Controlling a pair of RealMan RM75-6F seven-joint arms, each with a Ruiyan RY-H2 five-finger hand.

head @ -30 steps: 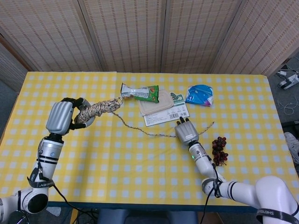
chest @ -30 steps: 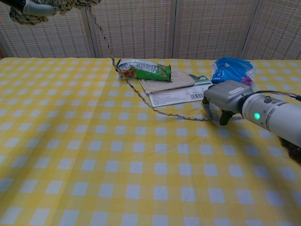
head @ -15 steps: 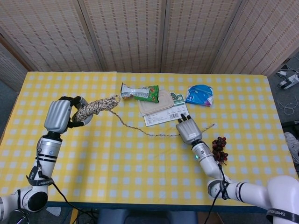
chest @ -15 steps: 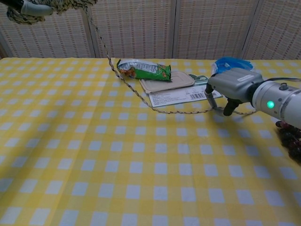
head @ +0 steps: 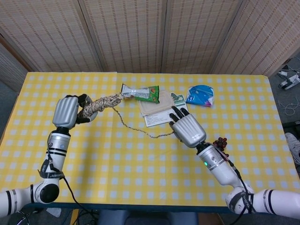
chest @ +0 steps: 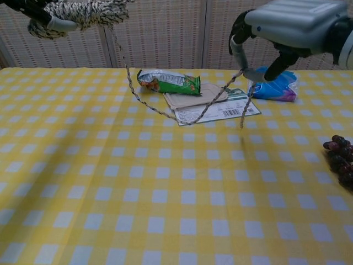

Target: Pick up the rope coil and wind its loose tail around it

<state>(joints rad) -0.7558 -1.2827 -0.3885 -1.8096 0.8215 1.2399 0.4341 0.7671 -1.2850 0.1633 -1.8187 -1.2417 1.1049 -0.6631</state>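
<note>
My left hand (head: 67,111) grips the speckled rope coil (head: 101,103) and holds it in the air at the left; in the chest view the coil (chest: 84,11) sits at the top left with the left hand (chest: 37,10) partly cut off. The loose tail (head: 135,127) drops from the coil, sags to the table (head: 140,178), then rises to my right hand (head: 188,129). The right hand (chest: 290,24) is raised above the table and pinches the tail (chest: 205,106) near its end. A short end dangles below the fingers.
Behind the tail lie a green snack packet (chest: 169,81), a beige pad (chest: 196,95) and a printed card (chest: 216,112). A blue packet (chest: 276,86) lies at the back right. A bunch of dark grapes (chest: 339,161) sits near the right edge.
My right hand has risen off the table with the tail pinched, lifting its far end. The left hand and the coil dipped slightly.
</note>
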